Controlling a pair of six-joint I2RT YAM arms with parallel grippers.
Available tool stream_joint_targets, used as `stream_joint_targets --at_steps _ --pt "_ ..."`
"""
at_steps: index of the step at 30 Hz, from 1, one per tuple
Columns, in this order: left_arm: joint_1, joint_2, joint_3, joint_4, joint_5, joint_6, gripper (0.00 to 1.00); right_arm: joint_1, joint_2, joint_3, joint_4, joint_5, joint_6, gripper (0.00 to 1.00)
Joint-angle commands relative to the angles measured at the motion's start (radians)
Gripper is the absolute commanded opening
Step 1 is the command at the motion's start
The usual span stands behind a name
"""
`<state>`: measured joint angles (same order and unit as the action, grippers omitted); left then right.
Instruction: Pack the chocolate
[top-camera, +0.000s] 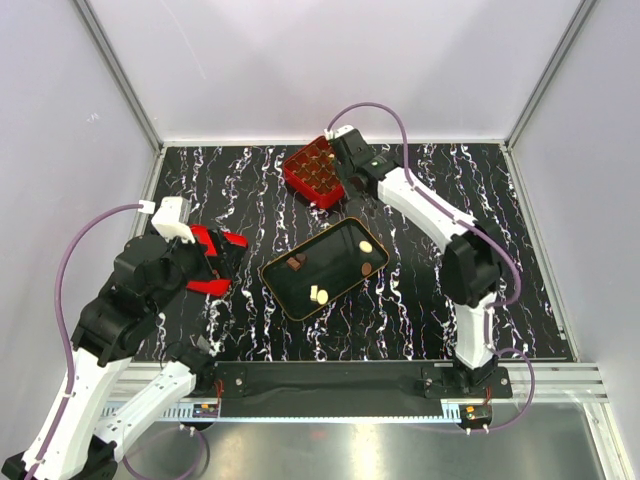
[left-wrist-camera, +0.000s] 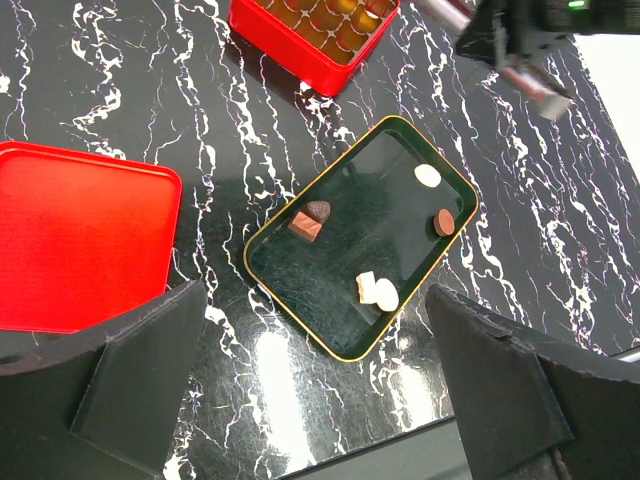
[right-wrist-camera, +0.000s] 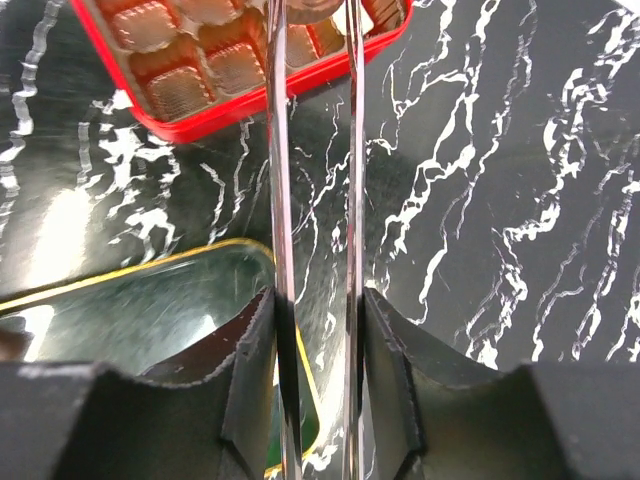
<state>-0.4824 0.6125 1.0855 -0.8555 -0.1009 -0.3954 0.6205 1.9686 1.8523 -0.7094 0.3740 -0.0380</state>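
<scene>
Several small chocolates lie in the black gold-rimmed tray (top-camera: 290, 293): two brown pieces (left-wrist-camera: 310, 222), a white one (left-wrist-camera: 427, 176), a round brown one (left-wrist-camera: 444, 222) and two white ones (left-wrist-camera: 377, 291). The red gridded box (top-camera: 314, 172) stands at the back. My right gripper (right-wrist-camera: 318, 320) is shut on metal tongs (right-wrist-camera: 280, 150), whose blades reach over the box's near edge (right-wrist-camera: 200, 100). A brownish shape sits between the tong tips at the frame's top edge; I cannot tell what it is. My left gripper (left-wrist-camera: 315, 295) is open and empty, above the table left of the tray.
The red lid (left-wrist-camera: 80, 245) lies flat left of the tray, under my left gripper (top-camera: 228, 265). The right arm (top-camera: 430, 215) stretches over the table's right half to the box. White walls close in the black marbled table (top-camera: 480, 300).
</scene>
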Motion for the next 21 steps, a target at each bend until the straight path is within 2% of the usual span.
stream_joint_targets --at_steps 1,15,21 --pt "0.004 0.004 0.008 0.053 0.010 0.012 0.99 -0.024 0.056 0.068 0.047 -0.001 -0.039 0.43" --pt "0.004 0.012 -0.016 0.062 0.003 0.009 0.99 -0.059 0.157 0.054 0.103 -0.066 -0.043 0.46" --pt "0.004 0.015 -0.012 0.056 0.003 0.009 0.99 -0.065 0.171 0.077 0.105 -0.063 -0.046 0.52"
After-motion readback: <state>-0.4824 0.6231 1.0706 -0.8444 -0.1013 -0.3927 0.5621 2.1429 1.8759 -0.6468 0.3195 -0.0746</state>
